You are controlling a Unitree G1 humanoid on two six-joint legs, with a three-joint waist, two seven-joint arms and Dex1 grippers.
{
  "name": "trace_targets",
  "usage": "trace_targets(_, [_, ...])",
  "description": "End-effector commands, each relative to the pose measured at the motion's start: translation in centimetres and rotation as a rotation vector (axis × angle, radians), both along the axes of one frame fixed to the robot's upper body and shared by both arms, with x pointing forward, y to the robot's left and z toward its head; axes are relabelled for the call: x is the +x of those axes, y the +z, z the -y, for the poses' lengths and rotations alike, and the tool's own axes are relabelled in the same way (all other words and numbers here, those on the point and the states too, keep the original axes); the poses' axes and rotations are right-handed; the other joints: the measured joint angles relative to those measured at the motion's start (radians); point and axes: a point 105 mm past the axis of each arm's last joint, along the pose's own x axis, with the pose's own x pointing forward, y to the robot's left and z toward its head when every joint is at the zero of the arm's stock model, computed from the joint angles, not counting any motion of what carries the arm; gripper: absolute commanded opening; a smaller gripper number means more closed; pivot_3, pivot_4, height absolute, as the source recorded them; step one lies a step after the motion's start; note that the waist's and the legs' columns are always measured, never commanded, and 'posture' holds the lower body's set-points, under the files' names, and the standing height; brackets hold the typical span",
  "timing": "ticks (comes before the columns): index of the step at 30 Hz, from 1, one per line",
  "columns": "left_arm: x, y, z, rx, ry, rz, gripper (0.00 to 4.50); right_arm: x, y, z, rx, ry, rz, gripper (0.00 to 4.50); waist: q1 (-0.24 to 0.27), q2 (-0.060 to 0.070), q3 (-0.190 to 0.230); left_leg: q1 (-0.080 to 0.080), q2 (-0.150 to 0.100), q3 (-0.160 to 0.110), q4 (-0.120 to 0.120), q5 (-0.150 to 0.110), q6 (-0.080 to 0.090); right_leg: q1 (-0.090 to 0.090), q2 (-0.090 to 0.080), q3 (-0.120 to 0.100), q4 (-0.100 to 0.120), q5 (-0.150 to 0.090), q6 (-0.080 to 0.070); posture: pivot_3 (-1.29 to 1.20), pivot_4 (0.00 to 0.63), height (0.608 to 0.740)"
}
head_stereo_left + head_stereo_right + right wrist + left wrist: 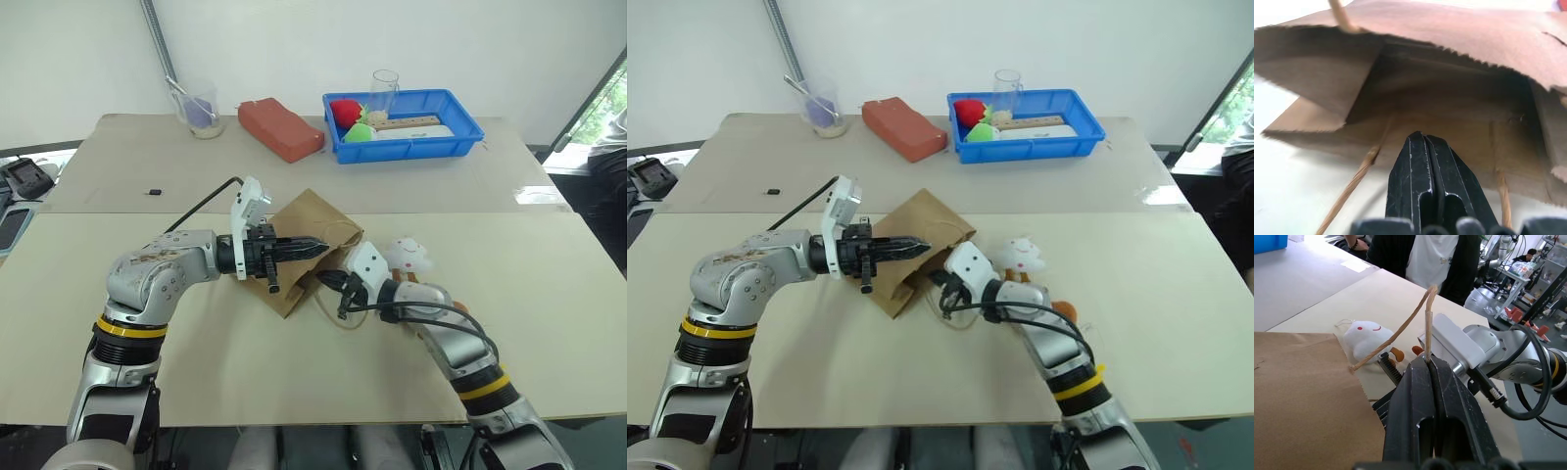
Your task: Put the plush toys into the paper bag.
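No readable text or labels anywhere.

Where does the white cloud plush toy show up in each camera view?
Left eye view: white cloud plush toy, right of centre, beside the paper bag.
Right eye view: right of centre, just past the right arm.
Left wrist view: left of centre, beyond the bag's edge.
Right wrist view: not in it.
Shared landmark: the paper bag.

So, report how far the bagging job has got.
Done: nothing is bagged that I can see. In hand: the left gripper pinches the paper bag by a twine handle; the right gripper is shut at its mouth. Left: the white plush toy lies on the table.
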Motion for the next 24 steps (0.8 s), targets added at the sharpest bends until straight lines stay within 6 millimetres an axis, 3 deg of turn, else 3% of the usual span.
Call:
trace_targets(1, [-0.5,1.2,0.4,-0.021,-0.022,0.041,0.0,0.8,1.2,-1.1,0.038,-0.005,0.067,0.05,-0.002,0.0,0.0,0.0,0.0,0.0,0.0,0.0,0.0,0.0,0.0,0.0,0.0,0.0,0.0,0.0,0.15,0.74])
trace_targets(8, [-0.1,1.9,0.3,-0.047,0.008,0.046,0.0,2.3,-0.4,-2.6,0.059,-0.064,0.043,0.05,-0.002,0.0,0.0,0.0,0.0,0.0,0.0,0.0,0.0,0.0,0.0,0.0,0.0,0.0,0.0,0.0,0.15,0.74])
trace_targets(13, [1.0,3.1,-1.6,-0.037,0.088,0.091,0.0,3.1,-2.7,-2.3,0.022,-0.144,-0.029,0.05,-0.004,0.0,0.0,0.001,0.0,0.0,0.0,0.0,0.0,0.0,0.0,0.0,0.001,0.0,0.0,0.0,0.15,0.74])
trace_targets(19, [3.2,7.7,-4.0,-0.066,0.236,0.262,0.0,3.1,-3.4,-2.5,0.027,-0.184,-0.076,0.05,-0.006,0.0,0.0,0.004,0.001,-0.001,-0.001,0.001,-0.002,0.001,0.001,0.0,0.002,0.001,-0.002,0.0,0.15,0.74])
trace_targets(24, [2.9,11.5,-3.9,-0.108,0.27,0.399,0.0,2.8,-4.1,-2.8,0.01,-0.193,-0.098,0.05,-0.014,-0.001,-0.001,0.005,0.001,-0.001,-0.001,0.001,-0.003,0.002,0.001,0.0,0.002,0.001,-0.002,0.0,0.15,0.74])
